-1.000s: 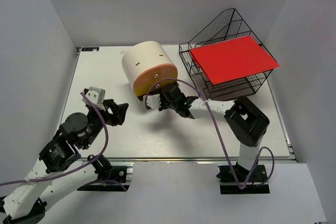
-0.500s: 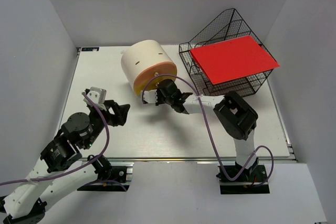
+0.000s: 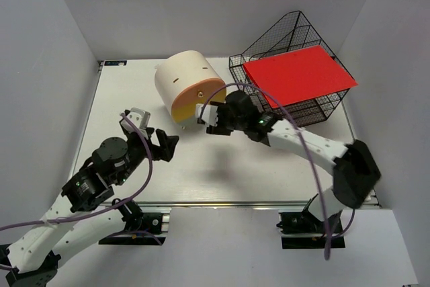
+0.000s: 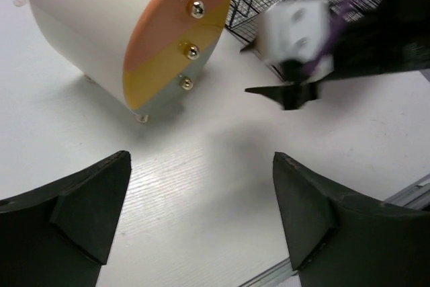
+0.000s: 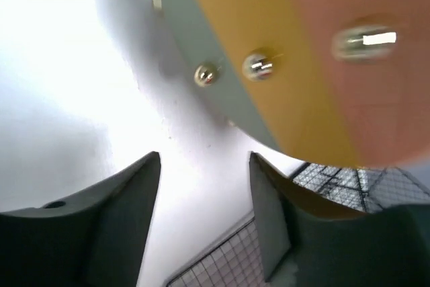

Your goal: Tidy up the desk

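1. The desk (image 3: 222, 166) is one white tabletop. It lies between plain white walls, beneath both arms, with one silver rail (image 3: 269, 201) along its near edge. A small dark label (image 3: 114, 63) sits at the far-left corner, its writing too small to read.
2. The left gripper (image 3: 168, 147) hangs over bare desk, well apart from the box. Its fingers are spread wide with nothing between them.
3. One cream drawer box (image 3: 183, 84) stands upright. Its round front is banded orange, yellow and grey and carries three metal knobs (image 4: 191, 50) in a row.
4. The right gripper (image 3: 203, 119) is just before that front. Its fingers are parted and pinch nothing; whether they touch the box cannot be told.
5. One black wire-mesh rack (image 3: 282, 28) stands at the far right, with one red sheet (image 3: 299, 75) on its top tier.
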Tool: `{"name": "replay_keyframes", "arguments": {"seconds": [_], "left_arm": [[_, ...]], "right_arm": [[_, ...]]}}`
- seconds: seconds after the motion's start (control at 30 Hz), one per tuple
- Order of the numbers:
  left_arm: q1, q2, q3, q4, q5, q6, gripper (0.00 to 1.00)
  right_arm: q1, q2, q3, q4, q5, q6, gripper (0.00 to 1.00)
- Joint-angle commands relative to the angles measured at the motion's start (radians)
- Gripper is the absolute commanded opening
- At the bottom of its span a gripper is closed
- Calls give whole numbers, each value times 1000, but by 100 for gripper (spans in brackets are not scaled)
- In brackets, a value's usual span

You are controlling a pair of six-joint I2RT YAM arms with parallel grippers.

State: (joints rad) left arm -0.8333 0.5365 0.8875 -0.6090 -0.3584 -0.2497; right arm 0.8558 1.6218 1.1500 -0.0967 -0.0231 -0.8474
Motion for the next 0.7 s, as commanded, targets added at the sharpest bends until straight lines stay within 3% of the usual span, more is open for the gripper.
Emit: {"name": "replay_keyframes", "arguments": {"seconds": [0.0,0.07,0.1,0.37,0.67], "left_arm": [[-4,29,-24,41,67,-34,98],[-4,45,-22,61,114,-66,98],[-4,49,-24,81,133,-78,98],[-4,101,-33,166,203,-118,98],[-13,191,-10,184,239,-114,98]], "right_arm": [[-4,-155,45,-176,-146,206,63],[-14,-226,50,-211,-114,313,75],[-12,-252,54,-221,-100,338,89],[-14,-543,10,-264,63,485,89],[-41,-766,-148,-181,256,409,89]]}}
